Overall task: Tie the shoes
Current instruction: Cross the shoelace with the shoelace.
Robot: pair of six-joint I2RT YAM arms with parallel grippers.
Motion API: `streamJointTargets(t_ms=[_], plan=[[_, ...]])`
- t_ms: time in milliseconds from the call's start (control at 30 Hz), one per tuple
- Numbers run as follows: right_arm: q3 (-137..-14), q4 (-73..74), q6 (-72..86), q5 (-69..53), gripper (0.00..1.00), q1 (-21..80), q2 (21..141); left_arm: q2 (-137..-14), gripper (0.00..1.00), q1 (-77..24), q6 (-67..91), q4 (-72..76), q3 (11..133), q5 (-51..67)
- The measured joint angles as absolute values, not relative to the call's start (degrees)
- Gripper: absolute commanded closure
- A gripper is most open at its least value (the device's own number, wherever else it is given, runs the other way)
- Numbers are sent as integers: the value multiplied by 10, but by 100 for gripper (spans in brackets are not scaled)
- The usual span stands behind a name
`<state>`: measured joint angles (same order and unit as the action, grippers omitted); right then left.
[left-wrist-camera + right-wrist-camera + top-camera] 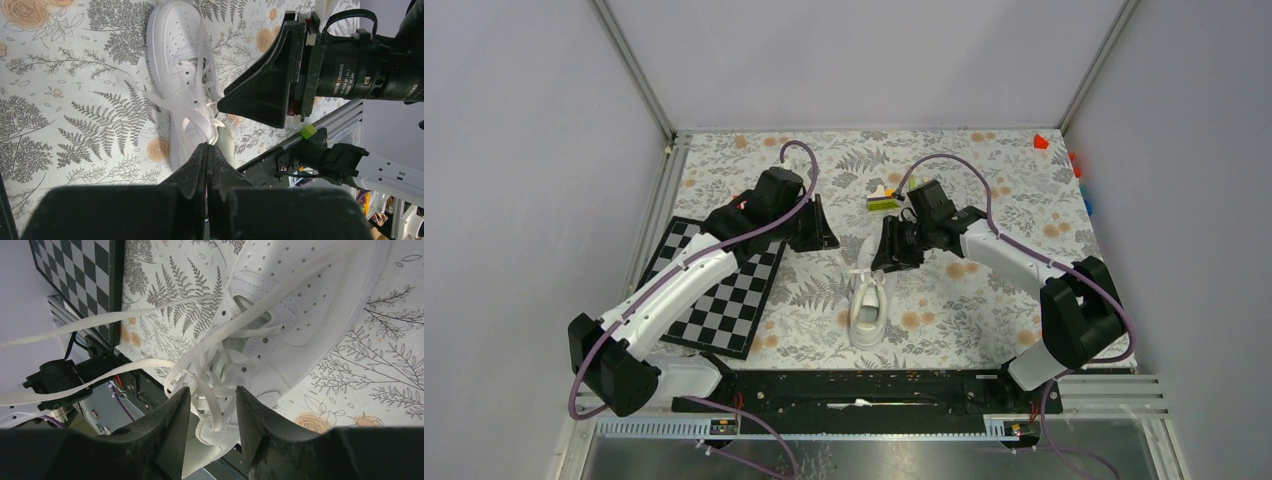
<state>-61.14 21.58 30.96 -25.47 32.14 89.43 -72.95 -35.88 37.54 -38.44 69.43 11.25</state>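
The white shoe (869, 315) lies mid-table, its laces (864, 262) lifted at the far end. In the left wrist view the shoe (175, 55) lies below my left gripper (207, 146), whose jaws are pressed together with the bunched lace (214, 131) ending at their tips. In the top view my left gripper (834, 242) sits just left of the laces and my right gripper (880, 262) just right of them. The right gripper (213, 389) is open, straddling the tangle of laces (220, 365) above the shoe (310, 305). Two taut lace strands (100, 320) run off to the left.
A checkerboard (724, 290) lies under the left arm. A small yellow-green item (882, 203) sits behind the grippers. A red block (1041, 141) and coloured pieces (1086, 190) are at the far right edge. A black rail (864, 385) lines the near edge.
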Motion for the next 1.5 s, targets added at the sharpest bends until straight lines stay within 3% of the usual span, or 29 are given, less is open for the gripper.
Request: streamJointTargets(t_ms=[100, 167, 367, 467, 800, 967, 1100, 1200, 1400, 1500], plan=[[-611, 216, 306, -262, 54, 324, 894, -731, 100, -361, 376, -396, 703, 110], [-611, 218, 302, -265, 59, 326, 894, -732, 100, -363, 376, -399, 714, 108], [-611, 223, 293, -267, 90, 328, 894, -732, 100, -373, 376, -410, 735, 103], [-611, 226, 291, -267, 100, 329, 894, -732, 100, -383, 376, -416, 739, 101], [-602, 229, 292, -264, 99, 329, 862, -732, 100, -406, 382, -441, 739, 100], [-589, 228, 294, -263, 75, 329, 850, -736, 100, -419, 388, -442, 741, 100], [-585, 229, 297, -261, 70, 329, 850, -752, 100, -428, 391, -441, 747, 100], [-585, 228, 297, -261, 72, 329, 850, -755, 100, -429, 393, -442, 747, 100], [-585, 228, 296, -261, 97, 329, 852, -755, 100, -429, 395, -442, 749, 97], [-585, 228, 298, -261, 100, 329, 852, -755, 100, -430, 396, -442, 750, 98]])
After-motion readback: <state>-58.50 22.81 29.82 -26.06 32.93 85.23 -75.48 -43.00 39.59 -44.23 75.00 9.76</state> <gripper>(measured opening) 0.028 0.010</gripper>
